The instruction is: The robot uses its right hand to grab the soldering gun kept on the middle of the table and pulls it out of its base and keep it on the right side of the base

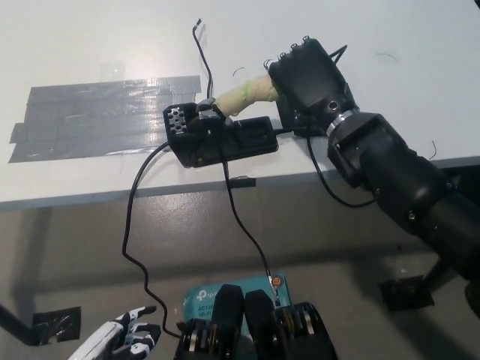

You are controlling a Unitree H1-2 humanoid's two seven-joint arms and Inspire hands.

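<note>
The white bench [90, 45] carries a grey tape patch [97, 116] and the black base [221, 139] near its front edge. My black right hand [307, 79] has its fingers wrapped around the soldering gun [244, 94], whose tip end sits in the base. My white left hand [124, 341] rests low, fingers spread.

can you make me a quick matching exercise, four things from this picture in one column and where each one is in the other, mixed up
Things:
1. black right hand
2. white left hand
3. black soldering base
4. grey tape patch

Places:
A. bottom left, below the white table
B. flat on the table's left part
C. near the table's front edge, middle
D. on the pale soldering gun handle

Pairs: 1-D, 2-A, 3-C, 4-B
</note>
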